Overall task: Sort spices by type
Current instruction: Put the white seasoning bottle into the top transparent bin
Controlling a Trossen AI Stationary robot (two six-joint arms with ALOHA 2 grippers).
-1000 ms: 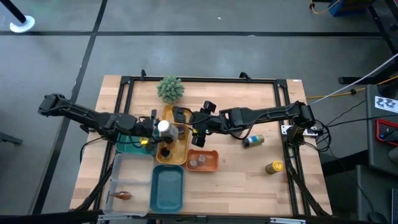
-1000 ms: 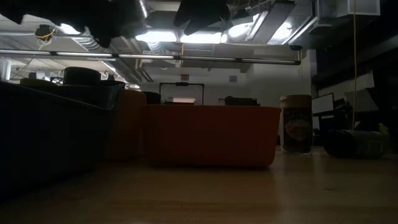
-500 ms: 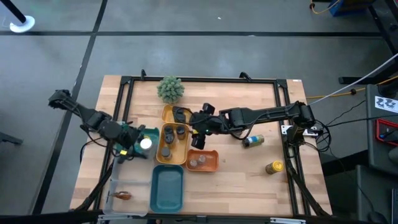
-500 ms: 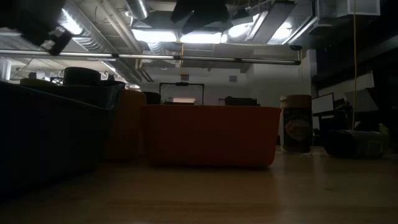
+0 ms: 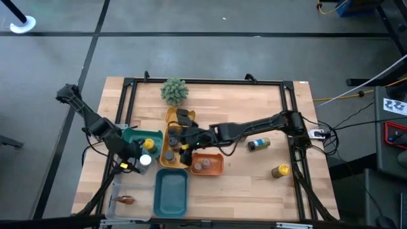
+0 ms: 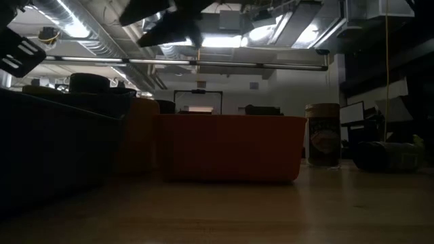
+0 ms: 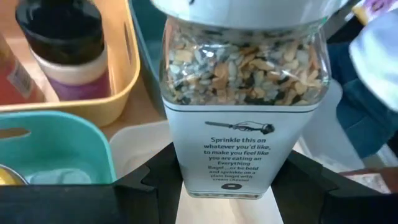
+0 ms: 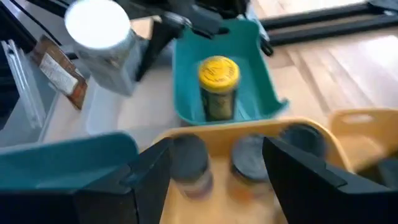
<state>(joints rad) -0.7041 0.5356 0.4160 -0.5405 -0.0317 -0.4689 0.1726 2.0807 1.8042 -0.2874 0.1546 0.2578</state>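
My left gripper point(image 5: 140, 161) is shut on a white-capped jar point(image 7: 242, 93) of mixed seeds, above the far end of the clear tray point(image 5: 130, 184). My right gripper point(image 8: 214, 177) stands open over the yellow tray point(image 5: 163, 157), above several dark-capped jars point(image 8: 189, 163) that stand in it; nothing is between its fingers. A yellow-capped jar point(image 8: 217, 87) stands in a teal tray point(image 5: 132, 135). Two jars point(image 5: 203, 166) stand in the orange tray point(image 5: 218, 166). One jar point(image 5: 259, 144) lies on its side on the table at the right, and another yellow-capped one point(image 5: 280, 170) stands near it. My left gripper pinches the jar's lower body at the label point(image 7: 230, 183) between its two fingers point(image 7: 149, 180), one on each side. The fingers come from the table's left, slanting down. The jar is lifted clear, its white cap point(image 5: 145, 161) up.
A second, longer teal tray point(image 5: 172, 192) lies near the front edge. A brown packet point(image 5: 124, 200) lies in the clear tray. A fuzzy green plant point(image 5: 173, 91) stands at the back. Bare wood lies at the table's right and front right.
My left gripper has carried the white-capped jar from over the yellow tray toward the table's left and then its near edge, turning as it went. My right gripper has moved toward the table's left and down, over the yellow tray.
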